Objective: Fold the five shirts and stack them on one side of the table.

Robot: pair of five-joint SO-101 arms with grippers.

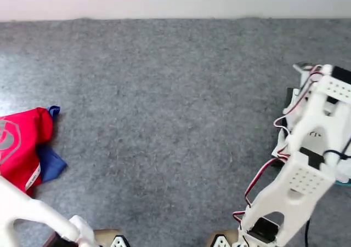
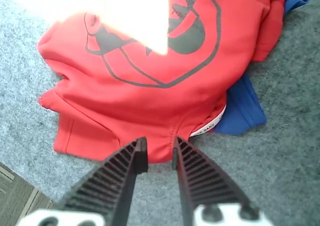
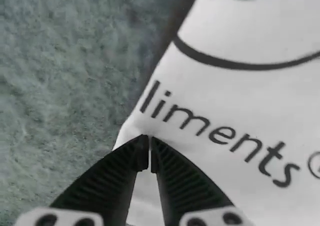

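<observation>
A red shirt [image 1: 22,143] with a dark round print lies crumpled at the table's left edge, on top of a blue shirt [image 1: 52,165]. In the left wrist view my left gripper [image 2: 160,155] hangs just over the red shirt's [image 2: 150,95] near hem, its fingers a narrow gap apart, and the blue shirt [image 2: 245,110] pokes out beside it. The left arm [image 1: 33,211] enters at the bottom left. My right gripper [image 3: 150,148] is shut on the edge of a white shirt [image 3: 235,85] with black lettering. The right arm [image 1: 307,165] stands at the table's right edge.
Grey carpet-like cloth [image 1: 164,104] covers the table, with a wide bare stretch between the two arms. A pale wall [image 1: 164,0] runs along the far edge. A strip of floor [image 2: 15,191] shows past the table edge.
</observation>
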